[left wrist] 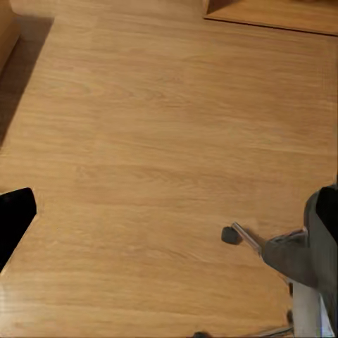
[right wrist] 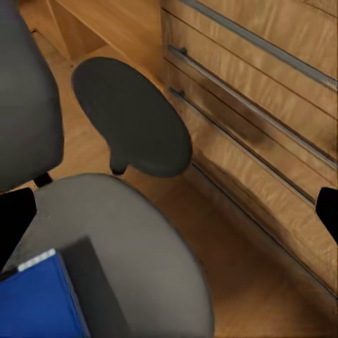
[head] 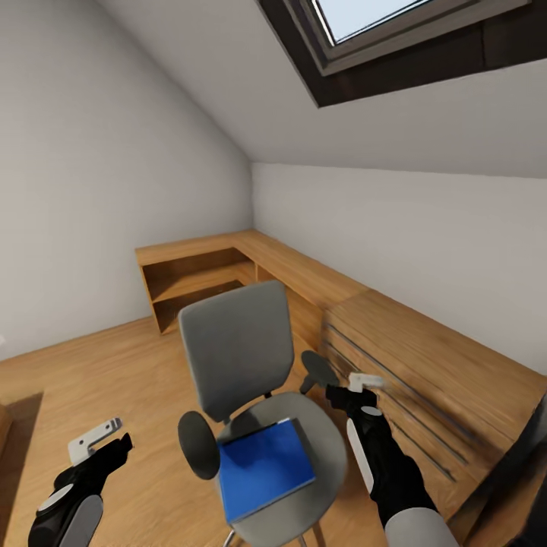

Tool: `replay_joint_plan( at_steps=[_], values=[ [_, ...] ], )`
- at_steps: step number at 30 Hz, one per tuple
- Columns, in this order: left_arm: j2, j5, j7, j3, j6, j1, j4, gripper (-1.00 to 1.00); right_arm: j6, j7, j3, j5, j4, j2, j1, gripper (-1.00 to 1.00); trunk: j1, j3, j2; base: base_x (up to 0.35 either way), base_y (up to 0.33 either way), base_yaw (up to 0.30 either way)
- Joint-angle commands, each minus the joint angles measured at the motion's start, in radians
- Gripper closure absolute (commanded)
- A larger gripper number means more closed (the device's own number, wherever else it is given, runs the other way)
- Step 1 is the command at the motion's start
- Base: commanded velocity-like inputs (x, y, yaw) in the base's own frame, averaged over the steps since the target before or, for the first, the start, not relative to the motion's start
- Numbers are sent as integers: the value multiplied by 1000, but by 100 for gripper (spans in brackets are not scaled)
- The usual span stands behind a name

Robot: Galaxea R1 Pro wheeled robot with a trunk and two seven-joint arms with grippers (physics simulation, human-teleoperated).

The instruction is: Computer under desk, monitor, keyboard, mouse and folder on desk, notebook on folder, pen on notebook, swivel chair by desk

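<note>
The grey swivel chair (head: pixel 239 353) stands in the middle of the head view with its back toward the far corner. The bright blue folder (head: pixel 264 467) lies flat on its seat. My right gripper (head: pixel 363 385) hovers open just beside the chair's right black armrest (head: pixel 319 371), above the seat's edge. In the right wrist view that armrest (right wrist: pixel 134 116), the seat (right wrist: pixel 141 239) and a corner of the folder (right wrist: pixel 35 299) lie between the spread fingertips (right wrist: pixel 14 218). My left gripper (head: pixel 97 442) is open over bare floor to the left of the chair. A chair caster (left wrist: pixel 229 234) shows in the left wrist view.
A low wooden drawer cabinet (head: pixel 433 365) runs along the right wall, close to the chair, and joins an open wooden shelf unit (head: pixel 194 281) in the far corner. Wood floor (head: pixel 91 372) spreads to the left. A dark slanted edge (head: pixel 524 463) crosses the lower right corner.
</note>
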Motion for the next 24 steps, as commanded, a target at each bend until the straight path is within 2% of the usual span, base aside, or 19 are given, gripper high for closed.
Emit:
replay_joint_plan(
  at_steps=[1,7,11,16,19,24],
  values=[
    [1,8,7,-1,3,-1,-1,-100,7,1,-2,9,-2,1,0,-100,0,-2,-1,48,289,274],
    [-1,8,10,1,3,-1,-16,-100,8,11,10,8,11,1,0,-100,0,-6,-1,14,96,263],
    [-6,9,12,52,2,-1,-26,-100,8,43,75,8,25,1,0,-100,0,-10,-1,1,8,215],
    [-9,11,12,82,2,-1,-28,-100,7,57,111,8,29,1,0,-100,19,-31,-36,0,1,185],
    [-11,11,11,76,3,-1,-28,-100,6,58,112,9,29,1,0,-100,31,-42,-57,0,0,66],
    [-24,10,13,33,4,-1,-28,-100,6,58,112,13,25,1,0,-100,50,-58,-92,0,0,13]
  ],
)
